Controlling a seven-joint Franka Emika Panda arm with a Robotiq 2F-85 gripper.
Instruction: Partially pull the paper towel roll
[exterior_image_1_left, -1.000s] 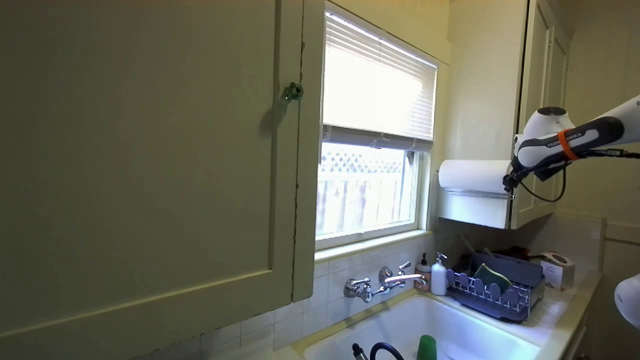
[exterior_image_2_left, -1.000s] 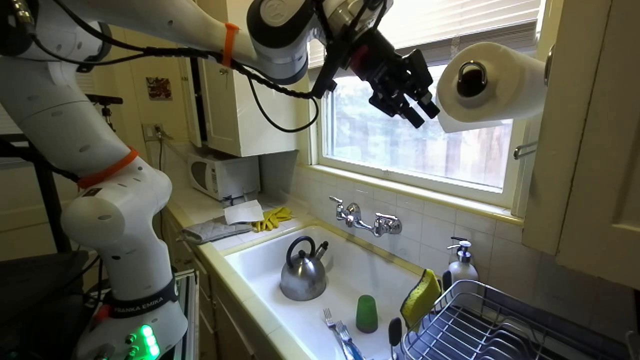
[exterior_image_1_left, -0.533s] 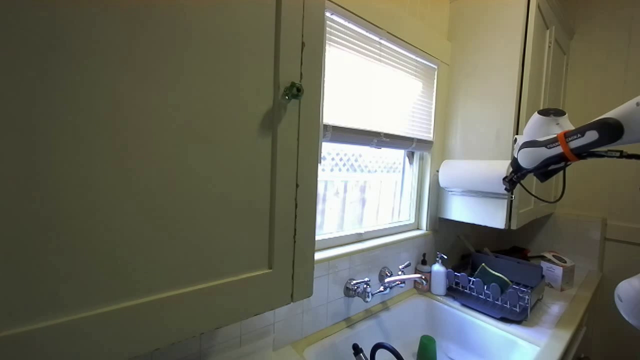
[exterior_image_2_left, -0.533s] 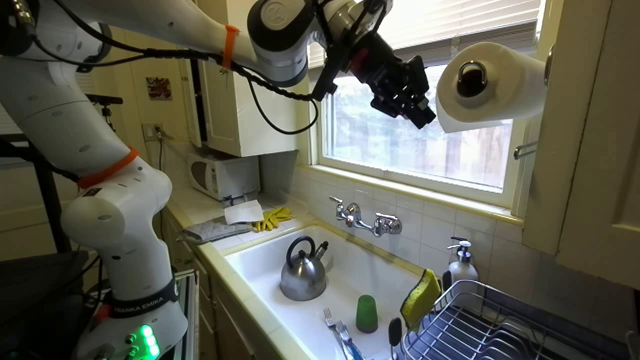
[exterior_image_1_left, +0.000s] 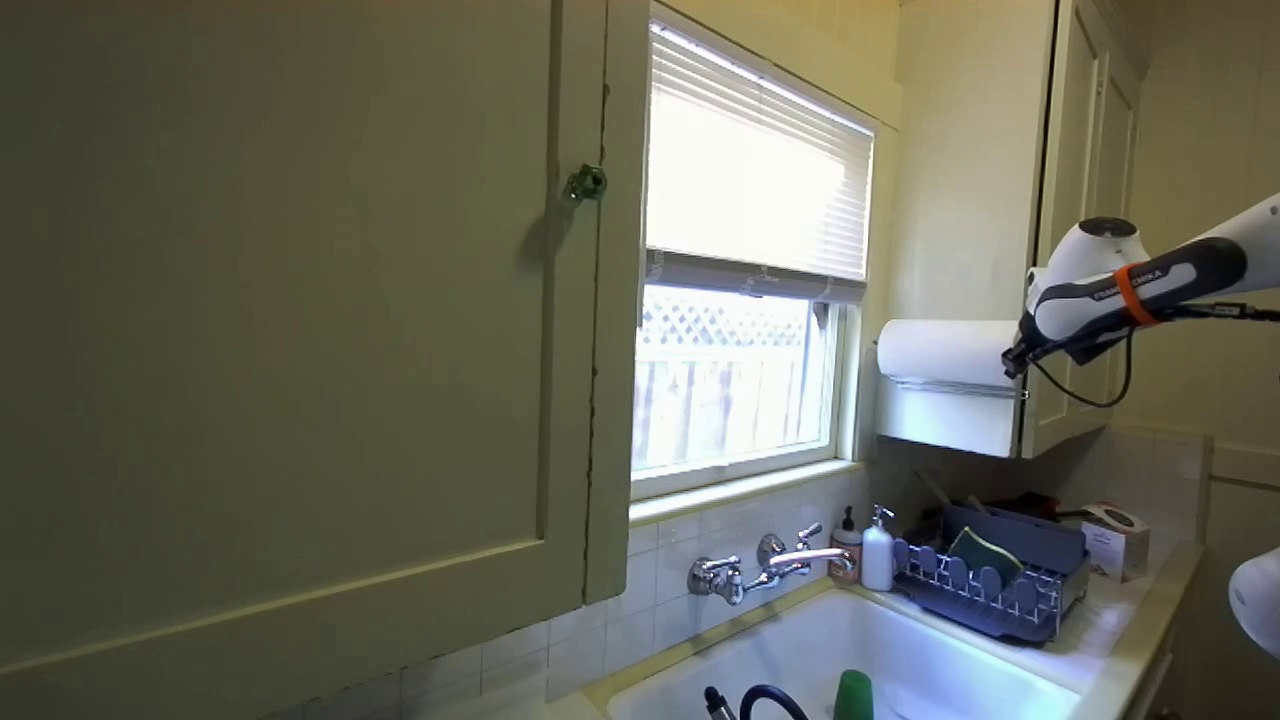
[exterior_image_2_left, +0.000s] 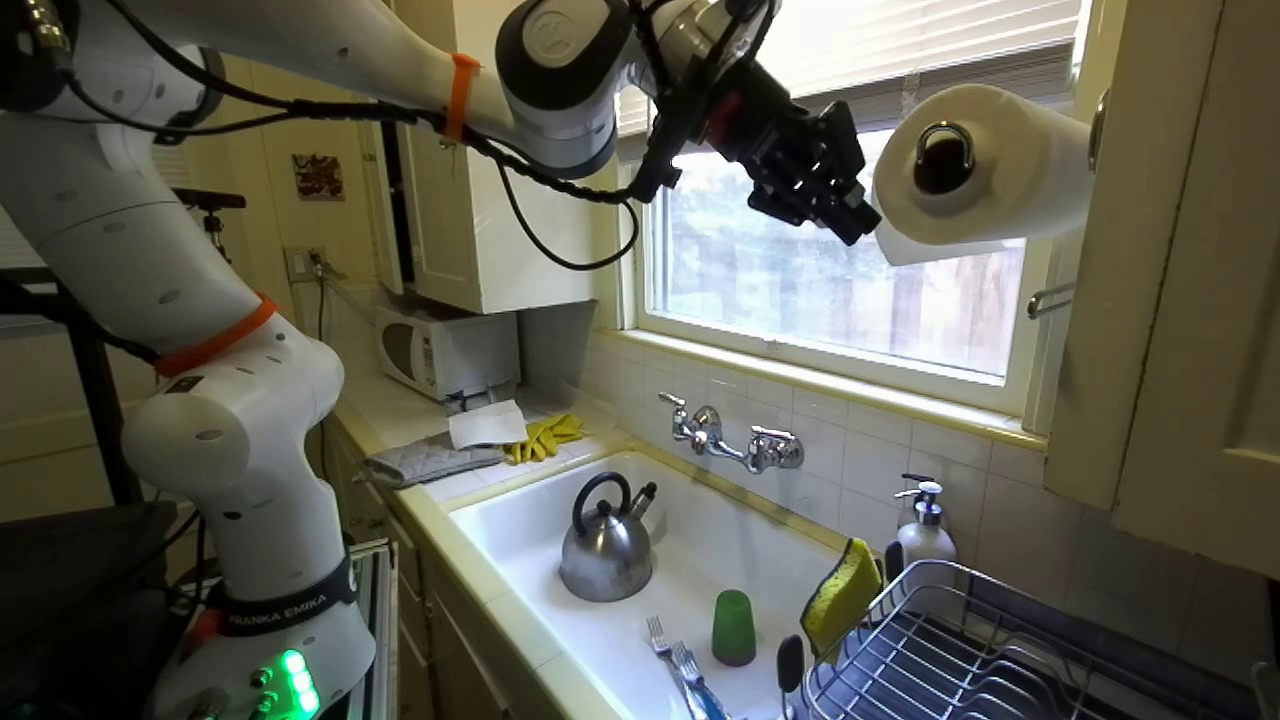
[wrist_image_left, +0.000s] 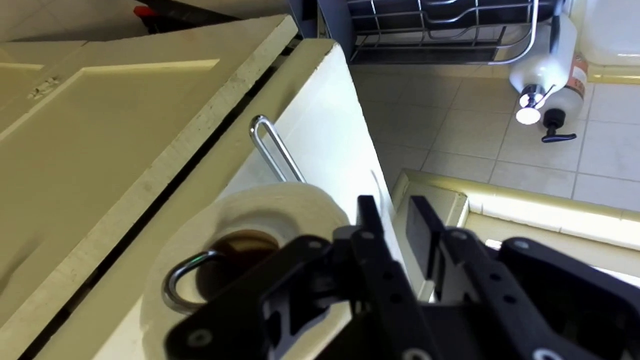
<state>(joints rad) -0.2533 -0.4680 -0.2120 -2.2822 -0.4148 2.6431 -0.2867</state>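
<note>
- Step in hand, prob.: approach to loose sheet; pull not yet made.
- Next: sheet edge to be pinched, drawn partway.
- Gripper: jaws slightly parted, nothing seen held; contact unclear.
- Paper towel roll: hung on wire holder, cab. side, nr window.
- Mat'ls: roll matte, soft-looking, cylindrical; holder shiny, bent.

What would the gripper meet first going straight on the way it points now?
Most likely the loose sheet of the paper towel roll: in an exterior view it appears just ahead of the gripper. Depth is unclear; should the gripper miss it, the cabinet's side panel looks next.
</note>
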